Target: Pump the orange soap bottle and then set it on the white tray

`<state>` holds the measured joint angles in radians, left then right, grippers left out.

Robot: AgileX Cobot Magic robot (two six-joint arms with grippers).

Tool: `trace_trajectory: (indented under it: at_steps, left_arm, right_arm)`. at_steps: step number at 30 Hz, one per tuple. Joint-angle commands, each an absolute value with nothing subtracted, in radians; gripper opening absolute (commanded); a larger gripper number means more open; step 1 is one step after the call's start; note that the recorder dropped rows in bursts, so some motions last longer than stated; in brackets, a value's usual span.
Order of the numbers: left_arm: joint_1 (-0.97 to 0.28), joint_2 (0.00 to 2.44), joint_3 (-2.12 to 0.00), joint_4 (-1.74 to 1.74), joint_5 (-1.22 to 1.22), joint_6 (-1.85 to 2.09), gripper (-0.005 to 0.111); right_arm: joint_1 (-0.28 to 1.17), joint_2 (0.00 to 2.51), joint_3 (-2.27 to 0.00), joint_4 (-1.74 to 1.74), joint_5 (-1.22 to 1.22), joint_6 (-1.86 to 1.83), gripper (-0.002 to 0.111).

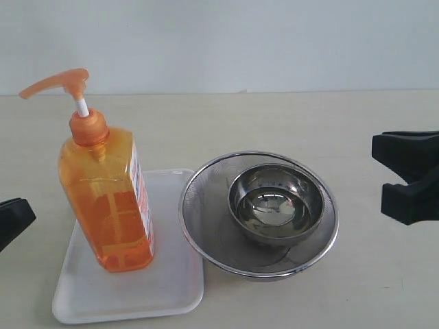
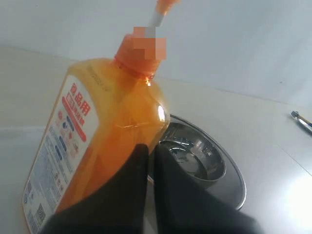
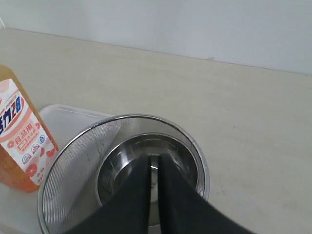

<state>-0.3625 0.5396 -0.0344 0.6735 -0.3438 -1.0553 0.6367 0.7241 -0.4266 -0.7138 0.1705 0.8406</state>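
Note:
The orange soap bottle stands upright on the white tray, its pump head raised on the white stem. The left wrist view shows the orange soap bottle close behind my left gripper, whose fingers are shut and touch nothing. Only a black tip of the left gripper shows at the exterior view's left edge, apart from the tray. My right gripper is shut and empty, hovering off to the right. In the right wrist view the orange soap bottle and the white tray lie beyond the strainer.
A round steel mesh strainer sits right of the tray, touching its edge, with a small steel bowl inside it. A thin pen-like object lies far off on the beige table.

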Motion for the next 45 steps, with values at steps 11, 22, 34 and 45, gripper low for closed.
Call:
trace_trajectory:
  at_steps: [11, 22, 34, 45]
  left_arm:
    - [-0.367, 0.519, -0.029, 0.678, -0.347, -0.978, 0.005]
    - [-0.298, 0.192, 0.000, 0.707, -0.222, -0.996, 0.005]
    - [-0.277, 0.000, 0.000, 0.786, -0.122, -0.994, 0.005]
    - [-0.272, 0.000, 0.000, 0.782, -0.127, -1.025, 0.005]
  right_arm:
    - [0.637, 0.719, -0.421, -0.713, 0.168, 0.839, 0.002]
    - [0.637, 0.719, -0.421, -0.713, 0.168, 0.839, 0.002]
    - [0.637, 0.719, -0.421, -0.713, 0.164, 0.839, 0.002]
    - [0.637, 0.719, -0.421, -0.715, 0.163, 0.839, 0.002]
